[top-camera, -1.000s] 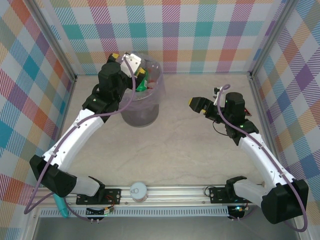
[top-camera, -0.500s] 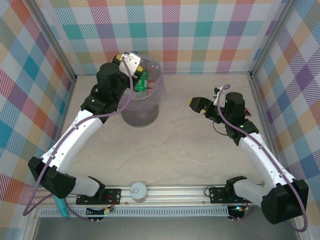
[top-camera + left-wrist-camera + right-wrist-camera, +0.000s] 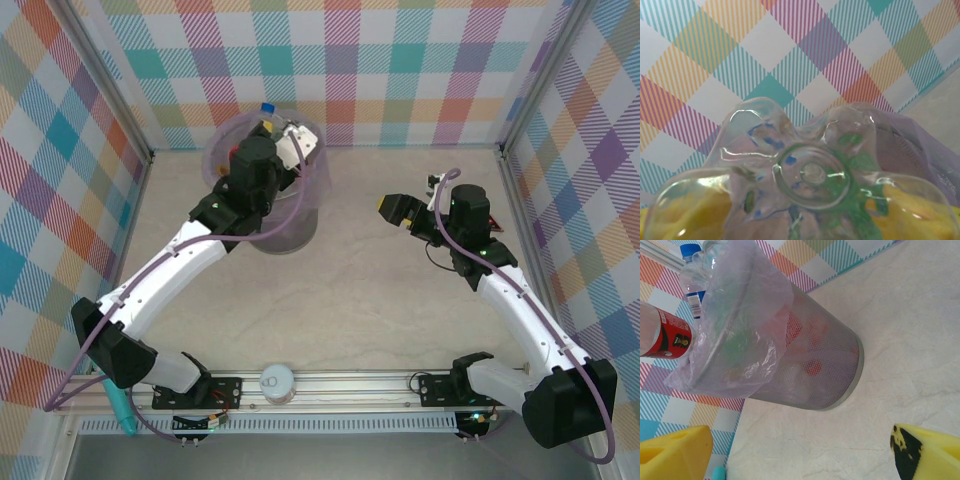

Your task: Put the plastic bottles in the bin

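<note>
Since a second ago our left gripper [image 3: 268,128] has swung right across the bin [image 3: 285,225], and its yellow fingers [image 3: 680,210] have closed onto a clear bottle [image 3: 810,175], which it holds base toward the wrist camera above the lilac bag [image 3: 740,315]. Through the bin's mesh we see red-labelled bottles [image 3: 812,367] inside. To the right, well apart from the bin, our right gripper [image 3: 400,208] hangs over the table [image 3: 350,300], its fingers [image 3: 675,452] wide apart and holding nothing.
</note>
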Robot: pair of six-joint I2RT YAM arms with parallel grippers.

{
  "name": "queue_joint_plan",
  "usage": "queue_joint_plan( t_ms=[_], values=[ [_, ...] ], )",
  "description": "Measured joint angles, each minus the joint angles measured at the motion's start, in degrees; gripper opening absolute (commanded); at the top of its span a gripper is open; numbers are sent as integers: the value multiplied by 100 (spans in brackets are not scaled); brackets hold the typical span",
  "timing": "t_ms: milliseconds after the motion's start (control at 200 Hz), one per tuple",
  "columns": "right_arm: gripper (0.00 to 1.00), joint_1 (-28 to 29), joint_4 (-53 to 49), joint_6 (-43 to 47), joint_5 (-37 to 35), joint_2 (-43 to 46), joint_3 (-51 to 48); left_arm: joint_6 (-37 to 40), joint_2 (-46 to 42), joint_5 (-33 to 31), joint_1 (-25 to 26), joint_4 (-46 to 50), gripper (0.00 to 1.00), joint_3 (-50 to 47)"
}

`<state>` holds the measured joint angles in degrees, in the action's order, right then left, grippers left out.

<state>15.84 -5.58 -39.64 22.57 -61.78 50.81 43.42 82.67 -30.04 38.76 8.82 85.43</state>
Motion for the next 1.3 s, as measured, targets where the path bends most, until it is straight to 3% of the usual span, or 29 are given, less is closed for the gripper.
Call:
queue_joint_plan(
  t_ms=[235, 870, 1300],
  values=[
    [92, 0, 0, -2, 0, 0, 0, 258, 308, -656, 264, -157, 52, 0],
    [91, 7, 0, 0, -105, -2, 0, 337, 684, -1165, 494, -411, 43, 120],
    [91, 28, 2, 2, -105, -2, 0, 1493, 986, -1460, 719, 11, 38, 302]
  ],
)
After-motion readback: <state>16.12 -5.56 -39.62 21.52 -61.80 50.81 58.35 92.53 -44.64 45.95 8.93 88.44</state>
